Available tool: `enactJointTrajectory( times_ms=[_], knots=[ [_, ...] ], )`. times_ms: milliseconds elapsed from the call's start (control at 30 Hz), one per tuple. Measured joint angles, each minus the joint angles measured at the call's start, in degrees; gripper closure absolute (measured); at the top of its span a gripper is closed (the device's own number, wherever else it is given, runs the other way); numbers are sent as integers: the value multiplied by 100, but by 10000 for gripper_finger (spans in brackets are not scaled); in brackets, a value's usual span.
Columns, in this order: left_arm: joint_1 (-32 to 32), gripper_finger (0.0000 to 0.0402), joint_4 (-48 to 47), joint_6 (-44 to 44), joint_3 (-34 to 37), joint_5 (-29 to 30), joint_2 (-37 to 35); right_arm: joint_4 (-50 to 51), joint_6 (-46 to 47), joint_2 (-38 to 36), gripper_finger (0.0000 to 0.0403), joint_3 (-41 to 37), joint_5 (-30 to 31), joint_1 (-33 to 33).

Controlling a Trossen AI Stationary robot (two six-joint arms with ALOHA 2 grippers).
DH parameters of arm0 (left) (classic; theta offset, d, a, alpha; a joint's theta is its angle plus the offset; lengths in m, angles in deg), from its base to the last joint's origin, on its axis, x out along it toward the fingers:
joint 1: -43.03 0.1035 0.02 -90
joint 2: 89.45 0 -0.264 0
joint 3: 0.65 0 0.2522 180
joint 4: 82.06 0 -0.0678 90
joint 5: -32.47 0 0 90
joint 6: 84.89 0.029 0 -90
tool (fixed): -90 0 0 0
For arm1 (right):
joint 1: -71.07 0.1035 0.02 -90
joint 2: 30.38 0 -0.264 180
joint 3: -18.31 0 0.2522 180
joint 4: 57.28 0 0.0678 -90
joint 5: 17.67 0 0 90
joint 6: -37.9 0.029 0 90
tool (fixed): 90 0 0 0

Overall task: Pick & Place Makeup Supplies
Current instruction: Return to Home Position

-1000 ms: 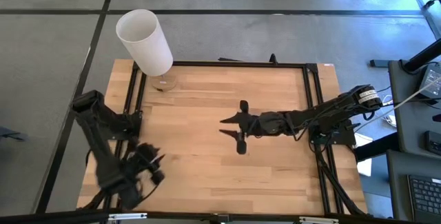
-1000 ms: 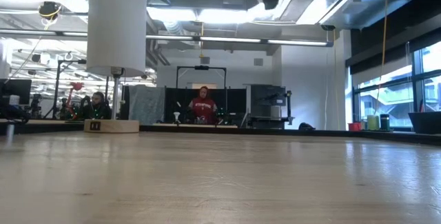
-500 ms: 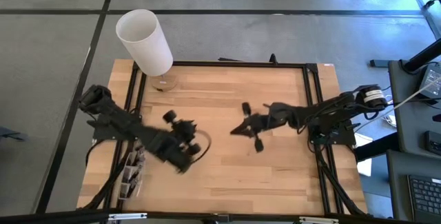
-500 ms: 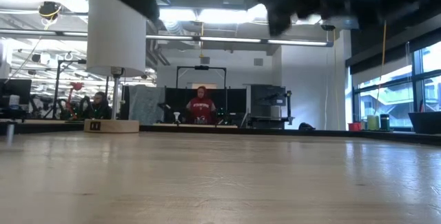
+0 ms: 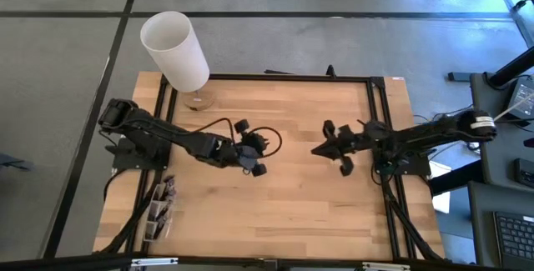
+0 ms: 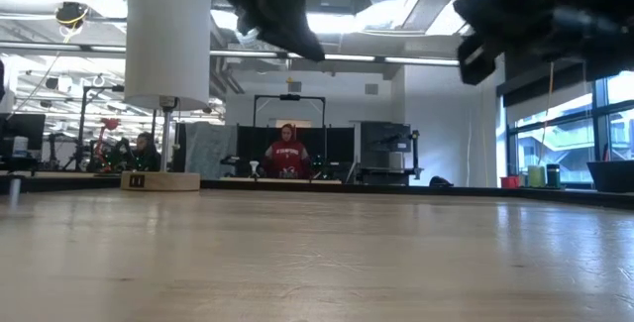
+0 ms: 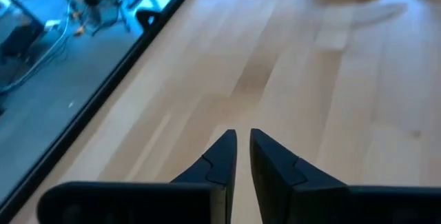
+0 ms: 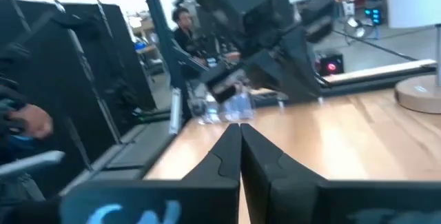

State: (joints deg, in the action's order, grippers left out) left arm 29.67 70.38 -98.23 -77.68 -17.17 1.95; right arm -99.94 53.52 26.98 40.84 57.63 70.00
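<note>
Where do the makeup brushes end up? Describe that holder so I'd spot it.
On the wooden table, follow the left edge away from the tall white cylinder, past the left arm's base. There lies a low clear organizer holding dark brushes; unlike the cylinder, it is small and see-through.

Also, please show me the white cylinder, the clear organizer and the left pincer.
white cylinder (image 5: 188, 62): high view, on its side wall.
clear organizer (image 5: 157, 221): high view, on its outer wall.
left pincer (image 7: 242, 134): left wrist view, midway between its fingertips.

Organizer (image 5: 160, 210) near table's (image 5: 292, 208) left edge
</note>
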Motion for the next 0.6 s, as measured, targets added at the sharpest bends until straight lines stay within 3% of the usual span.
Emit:
enactJointTrajectory(
  times_ms=[167,300,500,600],
  knots=[
    [40,375,815,474,323,-158,-123,809,57,-1043,401,-119,262,252],
    [42,381,1538,529,966,-216,-578,1493,-94,-1640,401,-119,602,442],
    [71,382,3199,918,2431,-301,-1810,2095,-239,-2463,401,-122,611,636],
    [210,383,3961,1103,3141,-638,-2463,2521,-370,-2909,402,-122,612,659]
  ],
)
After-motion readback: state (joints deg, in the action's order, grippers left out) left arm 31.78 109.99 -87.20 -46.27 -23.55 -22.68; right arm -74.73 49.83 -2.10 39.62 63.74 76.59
